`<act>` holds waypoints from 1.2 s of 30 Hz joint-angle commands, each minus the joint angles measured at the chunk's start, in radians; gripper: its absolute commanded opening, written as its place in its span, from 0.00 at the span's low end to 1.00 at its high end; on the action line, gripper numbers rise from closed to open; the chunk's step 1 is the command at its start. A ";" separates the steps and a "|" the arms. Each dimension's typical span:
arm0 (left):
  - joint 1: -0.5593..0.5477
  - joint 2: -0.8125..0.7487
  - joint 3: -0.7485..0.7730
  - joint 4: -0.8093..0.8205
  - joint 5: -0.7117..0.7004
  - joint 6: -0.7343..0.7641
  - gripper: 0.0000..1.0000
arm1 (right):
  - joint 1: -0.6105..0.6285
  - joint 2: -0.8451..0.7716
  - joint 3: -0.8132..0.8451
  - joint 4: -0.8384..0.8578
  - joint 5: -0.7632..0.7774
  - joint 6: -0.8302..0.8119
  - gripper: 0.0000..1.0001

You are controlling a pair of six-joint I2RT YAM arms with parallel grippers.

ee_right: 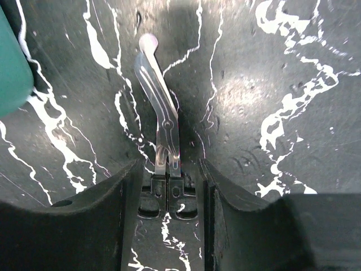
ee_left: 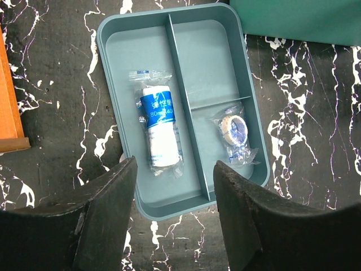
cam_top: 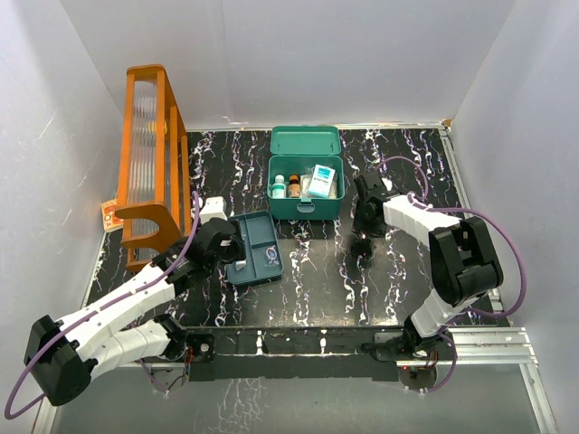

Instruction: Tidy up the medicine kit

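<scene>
Tabletop [cam_top: 317, 289] of black, white-veined marble pattern fills the overhead view. The teal-green medicine kit [cam_top: 306, 201] stands at the far middle with its lid thrown back, and small bottles [cam_top: 286, 187] and a blue-and-white box [cam_top: 323, 177] are inside it. An orange rack [cam_top: 152, 163] rises at the far left, and a darker divided tray [cam_top: 262, 226] lies just in front of the kit's left corner. The left gripper [cam_top: 231, 250] sits at the tray's left side, and the right gripper [cam_top: 364, 237] hangs low over the table, near the kit's right front corner. From the left wrist, the two dark fingers [ee_left: 101, 220] stand well apart over the tray's near rim and hold nothing. A wrapped bandage roll [ee_left: 161, 129] lies in the long left compartment, and a small wrapped tape roll [ee_left: 233, 131] lies in the near right one. From the right wrist, scissors [ee_right: 161, 107] lie flat on the marble with the blades pointing away. Their black handles sit between the partly spread fingers [ee_right: 84, 220], and a thin gap shows on the right, so nothing is clamped. A teal corner of the kit shows at the left edge.
</scene>
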 commanded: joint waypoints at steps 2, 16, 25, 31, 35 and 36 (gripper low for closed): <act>-0.004 -0.020 0.011 -0.001 -0.021 0.005 0.56 | 0.004 0.024 0.096 0.048 0.108 -0.014 0.41; -0.003 -0.043 0.015 -0.026 -0.027 0.000 0.56 | -0.040 0.208 0.180 0.092 0.033 -0.142 0.33; -0.003 -0.031 0.019 -0.010 -0.010 0.013 0.56 | -0.056 0.154 0.123 0.098 -0.047 -0.141 0.09; -0.003 -0.017 0.017 0.066 0.121 0.073 0.57 | -0.056 0.041 0.069 0.113 -0.092 -0.097 0.09; -0.004 0.004 0.016 0.148 0.281 0.125 0.60 | -0.056 -0.047 -0.003 0.144 -0.147 -0.059 0.09; -0.005 0.012 0.016 0.171 0.330 0.139 0.61 | -0.056 -0.073 -0.023 0.154 -0.161 -0.049 0.09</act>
